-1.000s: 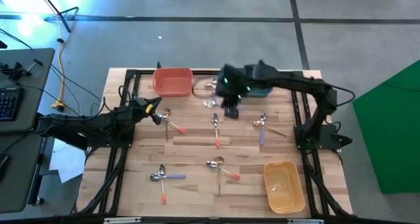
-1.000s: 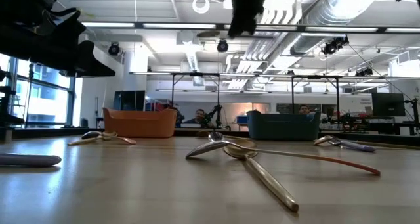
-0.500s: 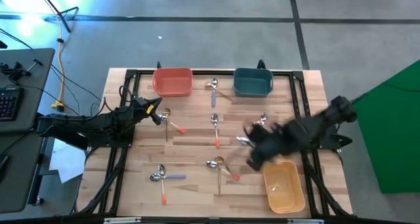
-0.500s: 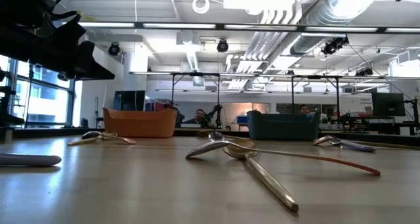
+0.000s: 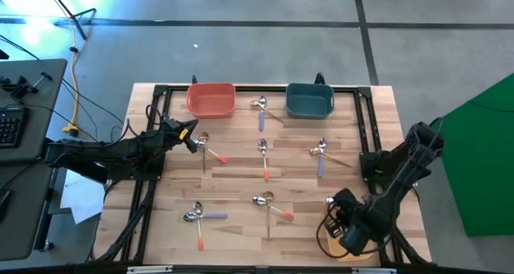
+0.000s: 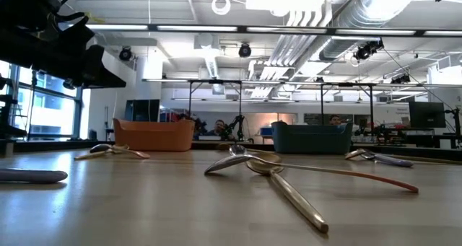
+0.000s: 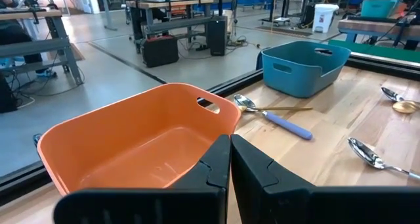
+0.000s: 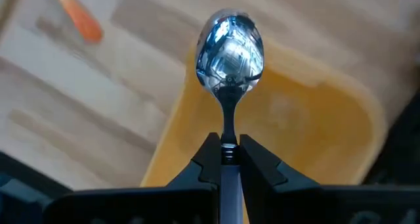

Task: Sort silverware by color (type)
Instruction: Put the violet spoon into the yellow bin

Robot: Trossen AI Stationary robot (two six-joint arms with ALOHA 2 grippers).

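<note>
The coral bowl (image 5: 211,99) stood at the upper middle-left of the high view, on the far edge of the table (image 5: 241,186), and the left wrist view showed nothing inside it. The teal bowl (image 5: 309,100) stood to the right of it on the same edge; what it held could not be seen. The yellow bowl (image 5: 331,226) was at the lower right of the high view, mostly hidden under the right arm. In the right wrist view only bare yellow bottom showed inside it.

The right gripper (image 8: 224,147) hung over this yellow bowl, its fingers closed tight on the neck of a spoon (image 8: 230,50), whose shiny bowl pointed out over the container. The colour of its handle could not be told.

The left gripper (image 5: 190,137) waited at the middle left of the high view, fingers pressed together and holding nothing, near a spoon with an orange handle (image 5: 210,149).

The other spoons (image 5: 263,157) lay scattered over the middle of the table, some crossed in pairs. One purple-handled spoon (image 7: 270,115) lay between the coral and teal bowls.

No writing could be read anywhere. Between the spoon groups was open wood.
</note>
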